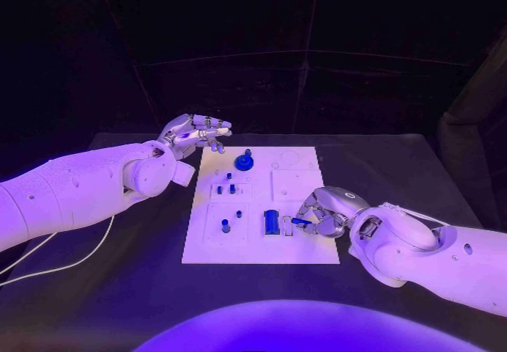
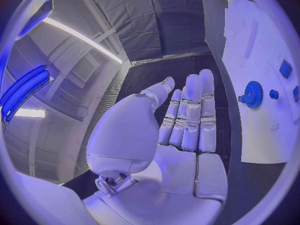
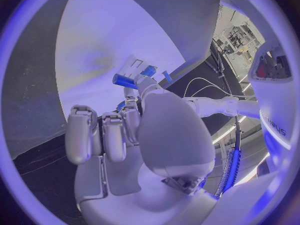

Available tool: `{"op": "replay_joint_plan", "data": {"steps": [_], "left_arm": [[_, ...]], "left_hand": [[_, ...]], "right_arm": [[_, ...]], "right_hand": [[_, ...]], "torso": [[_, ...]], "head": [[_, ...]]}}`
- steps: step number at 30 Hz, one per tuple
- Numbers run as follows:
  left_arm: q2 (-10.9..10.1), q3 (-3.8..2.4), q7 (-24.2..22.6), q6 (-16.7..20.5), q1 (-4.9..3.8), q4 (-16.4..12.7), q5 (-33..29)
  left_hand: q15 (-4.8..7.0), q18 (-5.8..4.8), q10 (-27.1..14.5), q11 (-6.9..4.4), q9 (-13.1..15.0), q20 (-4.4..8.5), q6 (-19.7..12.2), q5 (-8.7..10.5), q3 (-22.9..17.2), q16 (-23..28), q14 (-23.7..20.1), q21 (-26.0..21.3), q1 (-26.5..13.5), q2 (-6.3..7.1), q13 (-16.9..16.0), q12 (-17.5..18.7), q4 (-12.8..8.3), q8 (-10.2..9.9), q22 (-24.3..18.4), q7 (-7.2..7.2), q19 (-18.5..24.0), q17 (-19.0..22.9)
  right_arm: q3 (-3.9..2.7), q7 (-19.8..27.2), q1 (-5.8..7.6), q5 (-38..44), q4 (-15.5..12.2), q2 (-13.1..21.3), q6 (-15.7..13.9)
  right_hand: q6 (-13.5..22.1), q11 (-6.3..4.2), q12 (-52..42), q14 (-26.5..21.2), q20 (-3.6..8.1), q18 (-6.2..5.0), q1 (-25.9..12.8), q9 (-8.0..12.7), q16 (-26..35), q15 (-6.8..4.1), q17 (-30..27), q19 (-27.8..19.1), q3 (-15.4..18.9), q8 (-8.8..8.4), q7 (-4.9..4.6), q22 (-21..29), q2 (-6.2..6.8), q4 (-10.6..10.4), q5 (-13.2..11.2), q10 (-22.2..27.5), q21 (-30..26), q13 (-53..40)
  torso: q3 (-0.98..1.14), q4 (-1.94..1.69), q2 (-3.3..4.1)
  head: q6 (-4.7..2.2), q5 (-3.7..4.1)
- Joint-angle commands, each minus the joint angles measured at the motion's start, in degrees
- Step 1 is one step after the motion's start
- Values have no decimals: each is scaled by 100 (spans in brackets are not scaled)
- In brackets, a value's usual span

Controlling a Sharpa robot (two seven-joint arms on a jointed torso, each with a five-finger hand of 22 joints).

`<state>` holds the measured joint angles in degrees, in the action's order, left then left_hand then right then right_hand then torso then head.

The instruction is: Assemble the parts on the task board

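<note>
The right hand pinches a small blue part over the task board, beside the lying blue cylinder; the left hand, fingers apart and holding nothing, hovers farther off.

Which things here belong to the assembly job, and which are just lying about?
Job:
- board
- blue gear at the board's far end
- blue cylinder near the right hand
- small blue pegs
- right hand, at a small blue part on the board's near right
- left hand, holding nothing

Lying about:
- white cable hanging from the left arm
</note>
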<state>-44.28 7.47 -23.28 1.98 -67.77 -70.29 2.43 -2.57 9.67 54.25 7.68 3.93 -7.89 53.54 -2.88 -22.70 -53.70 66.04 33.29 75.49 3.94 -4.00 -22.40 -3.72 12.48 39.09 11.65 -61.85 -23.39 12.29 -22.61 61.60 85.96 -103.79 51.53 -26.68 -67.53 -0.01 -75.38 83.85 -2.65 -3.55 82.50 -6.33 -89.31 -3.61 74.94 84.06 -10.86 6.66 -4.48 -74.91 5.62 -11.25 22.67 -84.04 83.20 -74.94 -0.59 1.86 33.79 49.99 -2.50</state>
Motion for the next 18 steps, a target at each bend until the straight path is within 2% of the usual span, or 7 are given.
{"op": "replay_joint_plan", "data": {"steps": [1, 8, 11, 15, 18], "left_arm": [[-3, -5, -29, -5, -16, -15, -15], [2, -5, -24, -5, -20, -16, 1], [6, -5, -21, -2, -21, -15, 6], [13, -5, -10, -10, -24, -17, 10], [16, -6, -3, -12, -25, -17, 11]], "left_hand": [[6, 77, -34, -9, 1, -28, -40, -32, -4, -37, -38, -15, 56, -17, 9, -20, -26, 23, -6, 9, 2, 7], [6, 77, -34, -9, 1, -28, -40, -32, -4, -37, -38, -15, 56, -17, 9, -20, -26, 23, -6, 9, 2, 7], [6, 77, -34, -9, 1, -28, -40, -32, -4, -37, -38, -15, 57, -16, 9, -20, -27, 23, -6, 9, 2, 8], [7, 77, -36, -9, 1, -28, -42, -32, -2, -39, -38, -13, 65, -13, 9, -26, -35, 29, -4, 9, 1, 11], [7, 77, -36, -9, 1, -28, -42, -32, -2, -39, -38, -12, 65, -13, 9, -26, -35, 29, -4, 9, 1, 11]], "right_arm": [[-2, -427, 10, -423, 25, -59, -157], [-1, -789, 10, -591, 85, -202, -104], [-1, -935, 10, -623, 106, -257, -103], [-1, -1123, 10, -671, 121, -326, -79], [0, -1220, 10, -693, 131, -368, -63]], "right_hand": [[-60, -29, -33, 596, 49, 83, -60, -66, -17, -44, 1423, 49, -31, 25, 16, -250, -18, -24, 41, -56, 33, -556], [-89, -49, -143, 601, 61, 91, -199, -88, -32, -59, 1446, 73, -36, 39, 39, -294, -24, -101, 142, -115, 57, -630], [-90, -57, -141, 600, 69, 90, -243, -98, -28, -67, 1440, 73, -57, 38, 47, -290, -18, -120, 260, -117, 55, -631], [-98, -59, -172, 601, 73, 92, -312, -107, -31, -70, 1444, 78, -56, 42, 49, -299, -3, -155, 314, -132, 59, -654], [-127, -68, -281, 603, 76, 98, -420, -123, -37, -75, 1454, 90, -47, 57, 63, -322, 5, -219, 359, -178, 71, -729]], "torso": [[2, 5, 1], [4, 3, 2], [6, 7, 4], [0, 0, 2], [6, 9, 3]], "head": [[1, 6], [1, 18], [1, 29], [1, 34], [1, 29]]}}
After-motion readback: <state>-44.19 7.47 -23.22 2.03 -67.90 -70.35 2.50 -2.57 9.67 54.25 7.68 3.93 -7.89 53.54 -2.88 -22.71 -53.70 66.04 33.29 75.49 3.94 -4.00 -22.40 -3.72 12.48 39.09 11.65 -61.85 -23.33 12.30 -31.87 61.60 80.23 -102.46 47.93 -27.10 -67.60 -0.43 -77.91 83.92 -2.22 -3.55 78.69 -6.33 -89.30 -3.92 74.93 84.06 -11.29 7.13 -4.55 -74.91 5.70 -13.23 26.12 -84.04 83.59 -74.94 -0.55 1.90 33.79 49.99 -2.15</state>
